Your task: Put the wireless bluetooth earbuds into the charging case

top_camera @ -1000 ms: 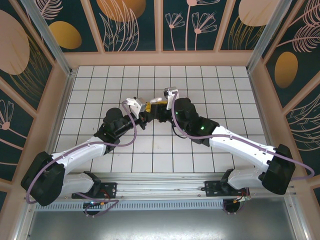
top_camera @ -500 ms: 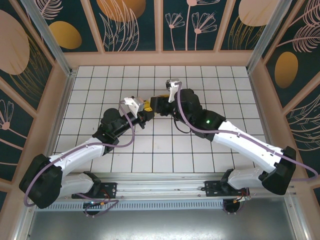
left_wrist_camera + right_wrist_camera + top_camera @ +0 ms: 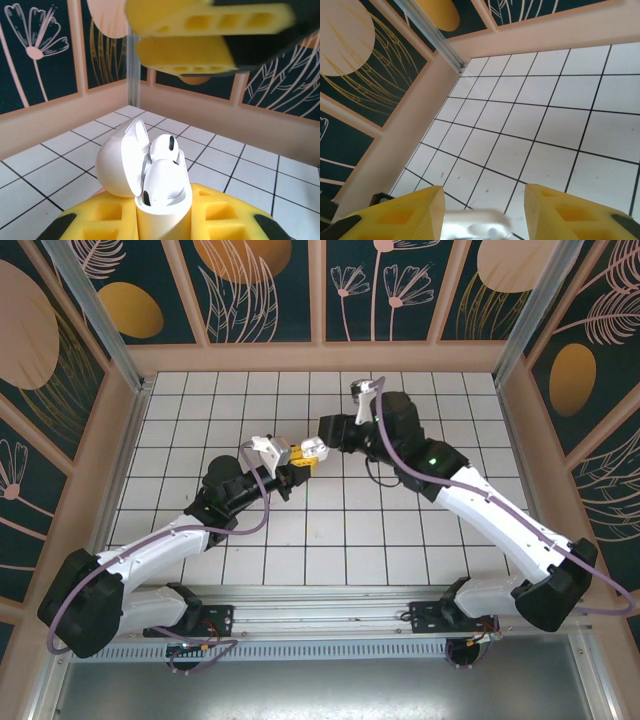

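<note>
case point(image 3: 162, 220): standing upright, being pinched narrow by the left end effector point(image 3: 296, 458) above the desk point(image 3: 330, 540), lid point(image 3: 120, 165) hanging open leftward
earbuds point(image 3: 165, 147): two white ones sitting in the case, one sticking up, long axis near vertical
right end effector point(image 3: 482, 200): hovering near, above the case, fingers standing apart, gripping nothing
left arm: reaching toward mid-desk, presenting the case upward

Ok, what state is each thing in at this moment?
Glossy white plastic charging case: lid open, gripped at its base.
Two white glossy earbuds: in the case, tops protruding.
Left gripper: shut on the case.
Right gripper: open, empty.
</note>
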Controlling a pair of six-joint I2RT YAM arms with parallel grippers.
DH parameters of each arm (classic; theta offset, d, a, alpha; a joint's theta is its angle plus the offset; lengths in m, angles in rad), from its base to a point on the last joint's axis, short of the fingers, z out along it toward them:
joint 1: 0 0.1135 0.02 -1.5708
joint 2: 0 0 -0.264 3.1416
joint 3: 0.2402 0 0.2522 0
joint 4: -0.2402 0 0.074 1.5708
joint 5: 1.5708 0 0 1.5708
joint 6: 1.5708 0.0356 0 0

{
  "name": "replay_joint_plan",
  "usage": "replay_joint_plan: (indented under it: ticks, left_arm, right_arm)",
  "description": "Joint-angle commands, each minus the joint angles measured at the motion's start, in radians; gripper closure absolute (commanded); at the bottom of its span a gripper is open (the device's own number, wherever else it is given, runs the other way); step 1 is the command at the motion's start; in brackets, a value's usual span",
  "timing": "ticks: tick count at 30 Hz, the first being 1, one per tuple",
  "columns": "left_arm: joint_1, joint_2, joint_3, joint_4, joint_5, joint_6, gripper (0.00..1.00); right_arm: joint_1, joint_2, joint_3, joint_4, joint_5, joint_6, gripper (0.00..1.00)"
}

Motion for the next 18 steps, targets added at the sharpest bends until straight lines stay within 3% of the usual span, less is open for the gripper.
replay_joint_plan:
  ticks: [1, 9, 18]
  left_arm:
    - [0.000, 0.000, 0.062, -0.028, 0.091, 0.021, 1.00]
    - [0.000, 0.031, 0.098, -0.015, 0.176, -0.008, 1.00]
    - [0.000, 0.027, 0.104, -0.028, 0.212, -0.033, 1.00]
  right_arm:
    - [-0.036, 0.017, 0.026, -0.049, -0.170, -0.009, 0.53]
    - [-0.103, 0.042, 0.026, -0.054, -0.397, 0.010, 0.52]
    - [-0.120, 0.089, 0.024, -0.066, -0.525, -0.006, 0.51]
